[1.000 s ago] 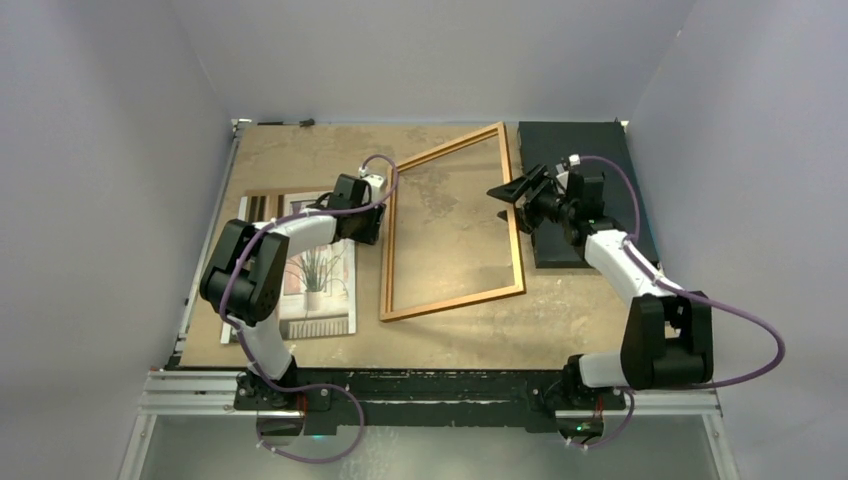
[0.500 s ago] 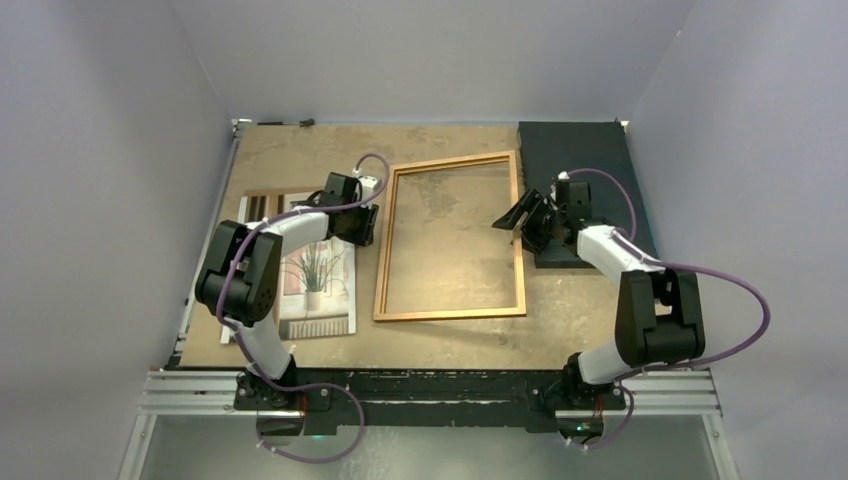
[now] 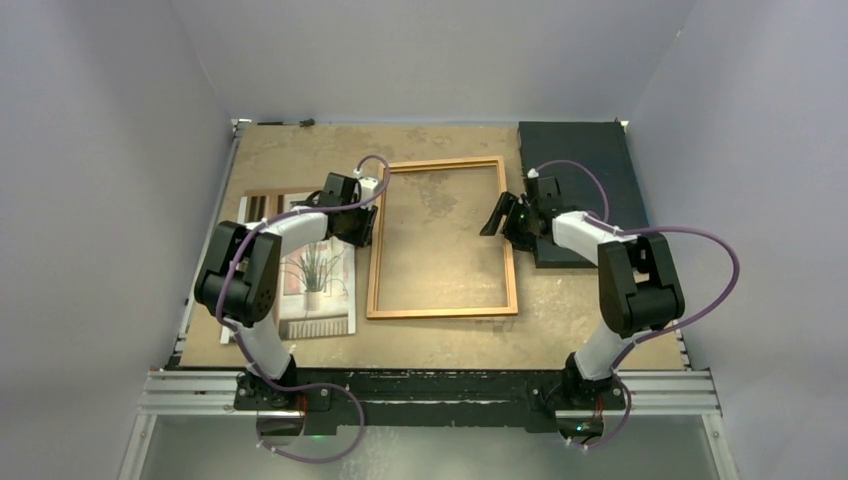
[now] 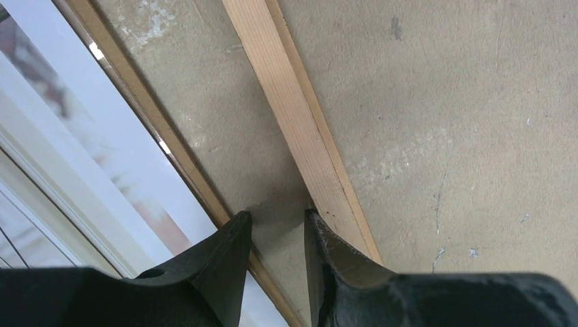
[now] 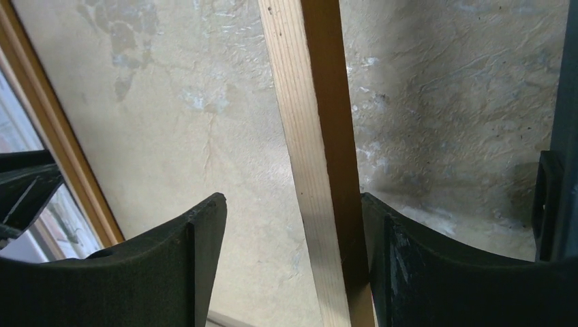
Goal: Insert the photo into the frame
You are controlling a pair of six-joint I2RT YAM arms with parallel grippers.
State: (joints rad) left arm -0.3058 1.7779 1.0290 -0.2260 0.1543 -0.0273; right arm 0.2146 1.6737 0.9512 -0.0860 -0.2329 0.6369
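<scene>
**Both pincers at the frame's long sides, photo lying apart on the left**

The large rectangular frame with thin orange-brown wooden edges [image 3: 443,313] lies flat near the middle of the worn tan tabletop [image 3: 300,160]. Its long sides run from front to back, and the bare table shows through its opening.

The large paper photo of a thin-leaved potted plant by a pale striped window [image 3: 318,275] lies flat to the left of the frame. It is close beside the frame but outside it, partly covered by the left arm. A strip of plain brown board [image 3: 262,203] shows at its far left corner. A dark black rectangular slab [image 3: 580,160] lies at the right rear of the table, just beyond the frame's right side.

The left gripper [image 4: 276,216] is at the frame's left rail, about midway along it. Its jaws stand a narrow way apart, released, with only tabletop in the gap. One finger [image 4: 324,245] lies over the rail and the other is on the photo's side.

The right gripper [image 5: 292,201] is at the right rail, roughly opposite. Its jaws are spread wide and straddle the rail without clasping it. The rail runs close against the outer finger [image 5: 409,266], while the inner finger is well clear of it, over the frame's opening.
</scene>
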